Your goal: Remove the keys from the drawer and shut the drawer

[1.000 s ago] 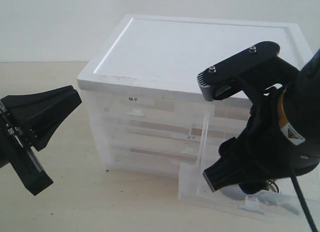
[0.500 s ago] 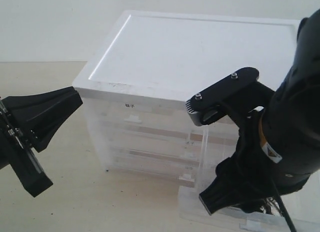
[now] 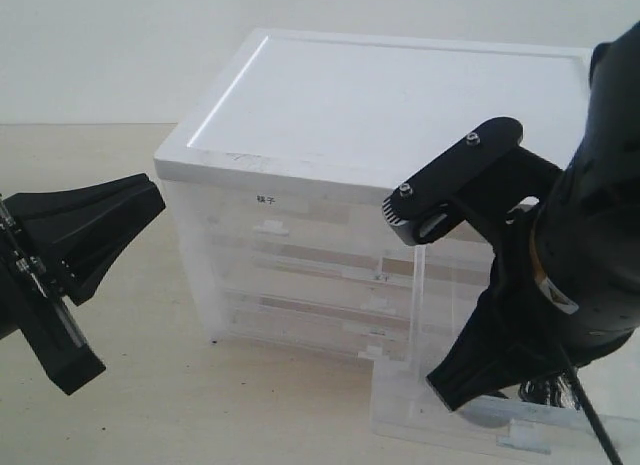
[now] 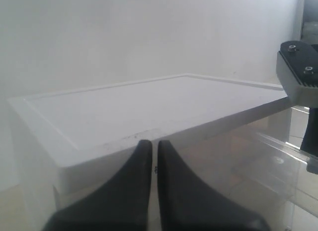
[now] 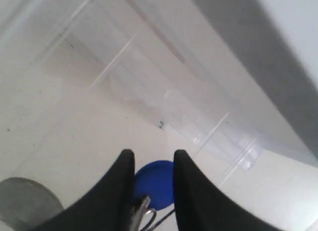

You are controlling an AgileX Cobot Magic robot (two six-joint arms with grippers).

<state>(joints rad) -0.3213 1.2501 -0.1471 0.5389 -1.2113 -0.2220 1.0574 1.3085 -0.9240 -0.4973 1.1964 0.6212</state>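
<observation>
The drawer (image 3: 412,315) stands pulled far out from the cabinet's lower right, and its clear floor (image 5: 74,136) fills the right wrist view. Inside it lie the keys (image 3: 545,390), mostly hidden by the arm in the exterior view. Their round blue fob (image 5: 155,184) sits between the fingers of my right gripper (image 5: 152,156), which is reaching down into the drawer (image 3: 470,385) and is still closing on the fob, with a silver key beside one finger. My left gripper (image 3: 150,200) hovers left of the cabinet, shut and empty (image 4: 150,144).
The white-topped translucent drawer cabinet (image 3: 400,95) stands on a pale table (image 3: 130,405), with several shut drawers in its front. A grey round disc (image 5: 22,201) lies on the drawer floor near the keys.
My right gripper's fingers are coming together from wide open around the blue fob. The right arm has shifted slightly to the right over the drawer. The left arm has not moved.
</observation>
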